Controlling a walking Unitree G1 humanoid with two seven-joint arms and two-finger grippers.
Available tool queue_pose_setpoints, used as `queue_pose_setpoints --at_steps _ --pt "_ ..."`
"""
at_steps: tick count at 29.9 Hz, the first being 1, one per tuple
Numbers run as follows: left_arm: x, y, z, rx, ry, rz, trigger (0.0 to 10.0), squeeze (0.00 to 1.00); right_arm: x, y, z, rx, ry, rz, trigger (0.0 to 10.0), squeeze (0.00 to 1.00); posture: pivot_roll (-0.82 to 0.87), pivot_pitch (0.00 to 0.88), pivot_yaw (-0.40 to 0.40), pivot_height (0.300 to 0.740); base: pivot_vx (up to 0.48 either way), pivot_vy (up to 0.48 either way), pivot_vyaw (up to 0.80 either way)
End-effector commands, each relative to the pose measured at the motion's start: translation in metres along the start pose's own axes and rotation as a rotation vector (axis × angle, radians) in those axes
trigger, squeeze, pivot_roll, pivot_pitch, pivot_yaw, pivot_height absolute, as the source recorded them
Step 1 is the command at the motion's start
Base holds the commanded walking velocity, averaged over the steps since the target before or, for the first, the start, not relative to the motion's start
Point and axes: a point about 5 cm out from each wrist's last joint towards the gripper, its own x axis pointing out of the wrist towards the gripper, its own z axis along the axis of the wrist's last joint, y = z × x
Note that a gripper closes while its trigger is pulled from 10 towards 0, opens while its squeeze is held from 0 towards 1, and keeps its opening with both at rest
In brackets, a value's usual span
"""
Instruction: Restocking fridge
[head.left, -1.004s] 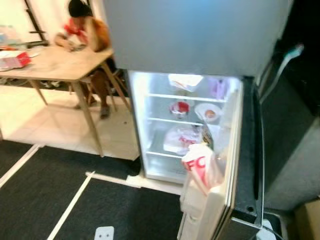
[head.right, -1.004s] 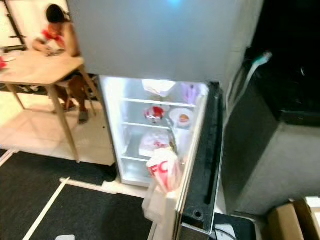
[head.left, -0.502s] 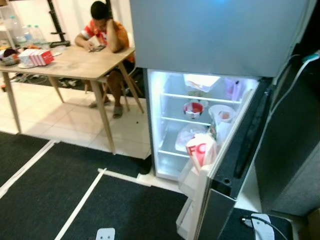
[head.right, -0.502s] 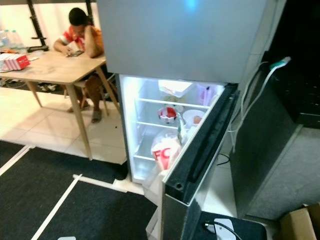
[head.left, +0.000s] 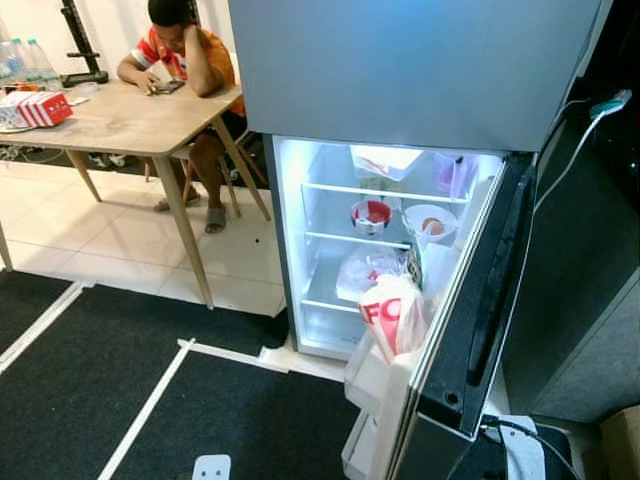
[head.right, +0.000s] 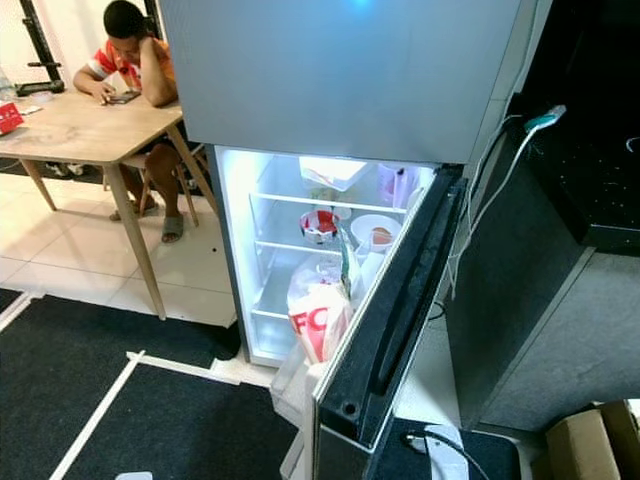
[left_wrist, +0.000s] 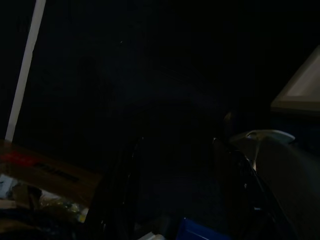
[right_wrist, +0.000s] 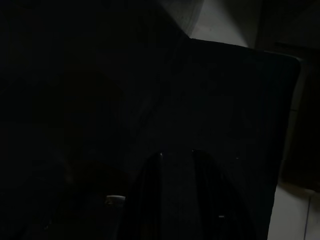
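Fridge (head.left: 420, 70) dead ahead, lower door (head.left: 470, 320) swung open, interior lit. KFC bag (head.left: 392, 315) in door rack, red bowl (head.left: 371, 214) on middle shelf. Left of fridge: worktop (head.left: 120, 115) with seated person (head.left: 180, 50). Left end effector (left_wrist: 175, 190) spread wide; right end effector (right_wrist: 175, 195) narrow, both empty in dark.

I see a fridge (head.left: 420, 70) of smooth, matt grey metal. The worktop (head.left: 120, 115) looks pale wood; the floor mat (head.left: 250, 420) is dark, rough cloth.
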Motion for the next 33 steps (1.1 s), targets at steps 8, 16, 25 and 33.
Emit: queue_pose_setpoints --at_steps 8,16,25,33 --pt "-0.001 0.007 -0.004 -0.019 0.016 0.027 10.0 0.0 0.0 0.0 0.002 -0.022 0.006 0.01 10.0 0.0 -0.02 0.028 -0.001 0.74 0.0 -0.06 0.0" --pt "-0.001 0.006 -0.005 -0.028 0.019 0.03 10.0 0.0 0.001 0.004 0.004 -0.04 0.017 0.05 10.0 0.0 -0.02 0.034 -0.007 0.74 0.0 0.0 0.0" --pt "-0.001 0.005 -0.007 -0.025 0.025 0.028 10.0 0.0 0.001 0.022 0.013 -0.178 0.014 0.219 10.0 0.0 -0.02 0.041 -0.008 0.74 0.0 0.0 0.0" --pt "-0.002 0.002 -0.008 -0.022 0.027 0.027 10.0 0.0 -0.005 0.054 0.044 -0.468 -0.019 0.585 10.0 0.0 -0.02 0.055 -0.016 0.74 0.0 0.0 0.0"
